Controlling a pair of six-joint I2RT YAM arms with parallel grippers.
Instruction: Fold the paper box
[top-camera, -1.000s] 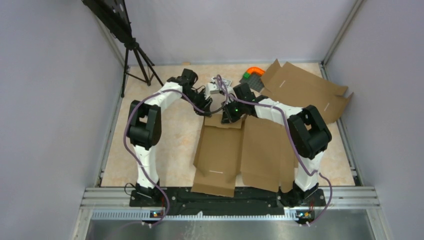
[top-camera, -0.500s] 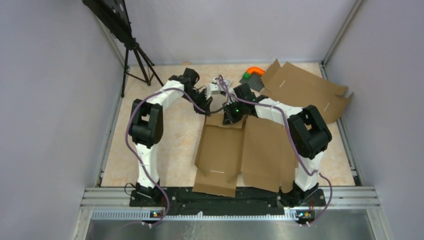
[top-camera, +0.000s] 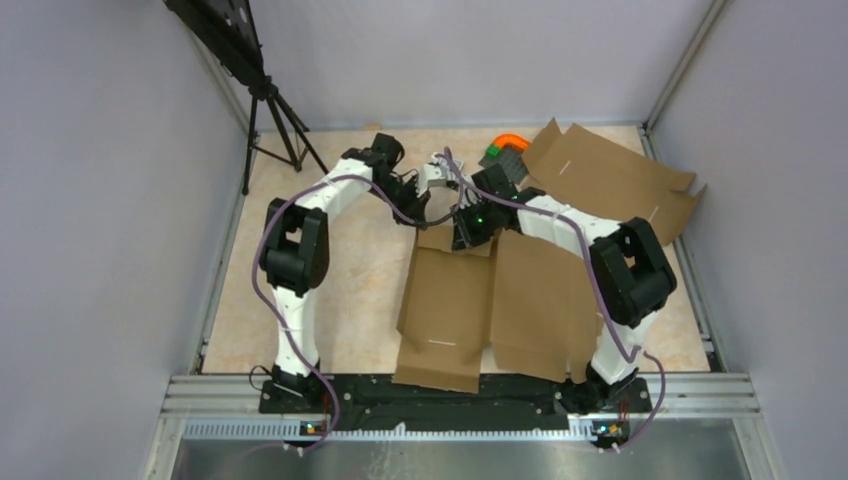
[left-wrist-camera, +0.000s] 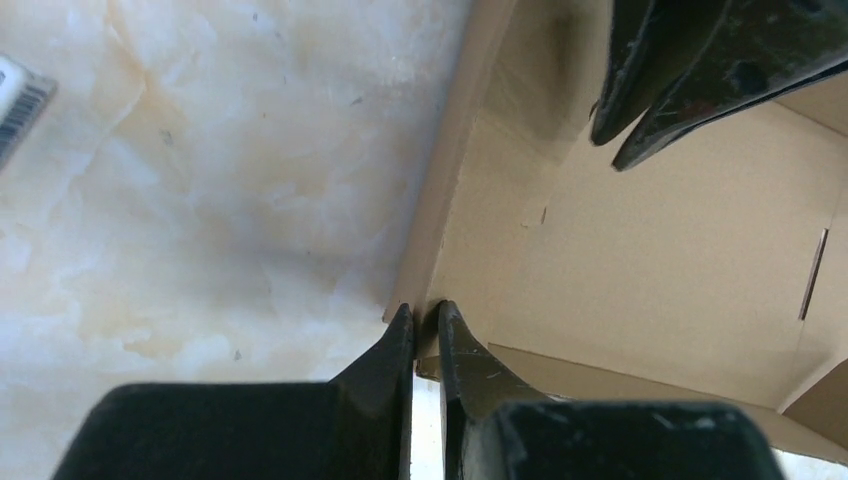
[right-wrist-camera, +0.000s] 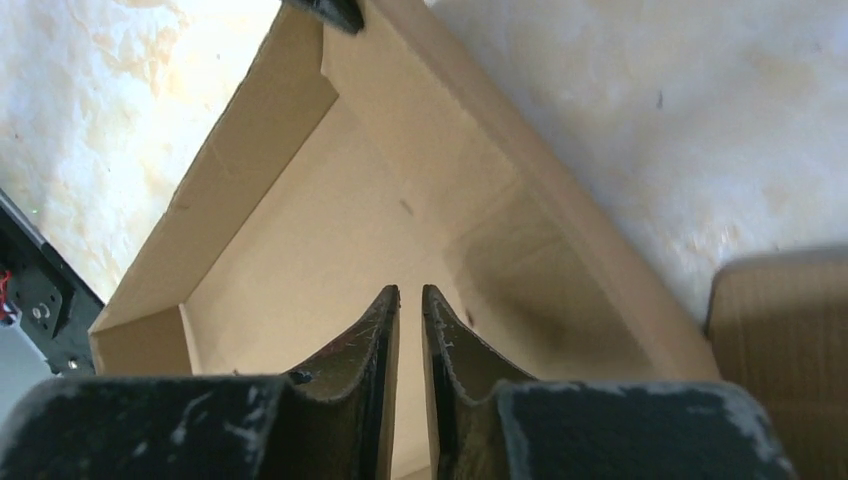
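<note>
Folding is at an early stage, as I judge it. The paper box (top-camera: 445, 300) lies in the middle of the table, between the two arms and reaching to the near edge. Its far end and long side walls have taken form. In the right wrist view, two walls stand up there and meet in a corner, with a small tab at the near left. The large panels toward the near side lie flat. The near wall, the tucking of the flaps and the closing of the lid are not yet done.

The left gripper (left-wrist-camera: 425, 318) is at the far left corner of the box. Its jaws are almost pressed together, and the end of the standing wall runs in between the tips, so it seems to pinch this wall. The right gripper (right-wrist-camera: 410, 300) points down into the box by the middle of the far wall. Its jaws are nearly together with only a thin slit, and nothing is between them.

The table (top-camera: 340, 270) has a pale beige surface with a marble pattern. A second cardboard blank (top-camera: 610, 185) lies spread at the far right, and a small orange and green object (top-camera: 505, 143) is just beside it. A black tripod (top-camera: 270, 120) stands at the far left. Plain grey walls (top-camera: 110, 200) close the space on three sides, and a metal rail (top-camera: 460, 385) carries the arm bases at the near edge.
</note>
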